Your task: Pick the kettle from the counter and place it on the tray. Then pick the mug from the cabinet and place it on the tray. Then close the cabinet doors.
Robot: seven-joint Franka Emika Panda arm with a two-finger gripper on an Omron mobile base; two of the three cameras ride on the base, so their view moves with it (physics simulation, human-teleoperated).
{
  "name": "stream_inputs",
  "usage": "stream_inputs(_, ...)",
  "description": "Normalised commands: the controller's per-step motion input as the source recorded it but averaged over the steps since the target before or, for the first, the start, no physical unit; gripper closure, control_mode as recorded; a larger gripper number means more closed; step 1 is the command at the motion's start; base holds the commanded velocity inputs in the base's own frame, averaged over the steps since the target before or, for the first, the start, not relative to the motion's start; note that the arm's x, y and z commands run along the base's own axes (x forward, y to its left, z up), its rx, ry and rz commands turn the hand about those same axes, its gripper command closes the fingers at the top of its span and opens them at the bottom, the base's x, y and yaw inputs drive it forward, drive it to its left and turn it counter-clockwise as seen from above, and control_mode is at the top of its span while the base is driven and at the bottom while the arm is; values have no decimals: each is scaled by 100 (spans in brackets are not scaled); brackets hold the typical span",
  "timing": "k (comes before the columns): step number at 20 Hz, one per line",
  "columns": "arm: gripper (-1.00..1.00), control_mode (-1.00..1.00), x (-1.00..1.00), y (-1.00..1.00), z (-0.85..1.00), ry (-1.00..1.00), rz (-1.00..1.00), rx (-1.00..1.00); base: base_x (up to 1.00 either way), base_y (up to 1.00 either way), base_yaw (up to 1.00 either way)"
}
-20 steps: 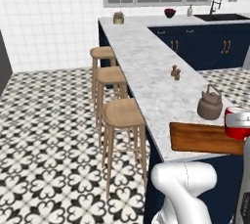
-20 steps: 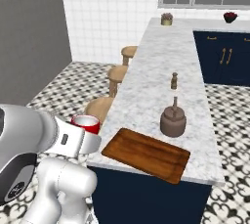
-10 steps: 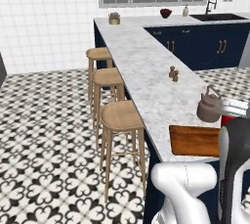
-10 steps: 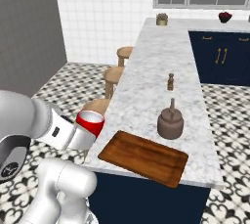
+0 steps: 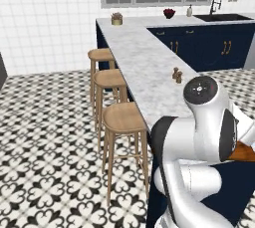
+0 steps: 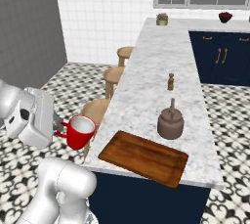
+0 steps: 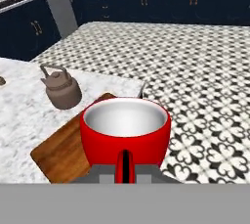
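Observation:
My gripper (image 6: 59, 126) is shut on the handle of the red mug (image 6: 81, 131), holding it upright in the air just off the counter's near left corner, beside the tray (image 6: 144, 157). In the hand view the mug (image 7: 125, 137) sits right before my gripper (image 7: 125, 172), with the tray (image 7: 63, 149) below and behind it. The brown kettle (image 6: 171, 123) stands on the marbled counter (image 6: 146, 81) just past the tray's far edge; the hand view shows the kettle (image 7: 61, 90) as well. The cabinet and its doors are in view.
Three wooden stools (image 5: 123, 117) line the counter's left side over the patterned floor. A small pepper mill (image 6: 171, 81) stands mid-counter and a potted plant (image 6: 162, 19) at its far end. My own arm (image 5: 204, 122) blocks the near counter in the left base view.
The arm's elbow has swung up into the left base view, covering kettle and mug there. In the right base view the mug has sunk slightly down and left, still gripped.

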Motion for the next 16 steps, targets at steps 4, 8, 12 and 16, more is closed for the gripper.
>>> stream_inputs(4,100,-100,56,4,-48,-1,-49,0,0,0,0)
stream_inputs(8,100,-100,68,-3,-37,-7,-28,-5,0,0,0)
stream_inputs(12,100,-100,62,-5,-36,-5,-15,-5,0,0,0)
stream_inputs(16,100,-100,44,-20,-35,0,-4,0,0,0,0)
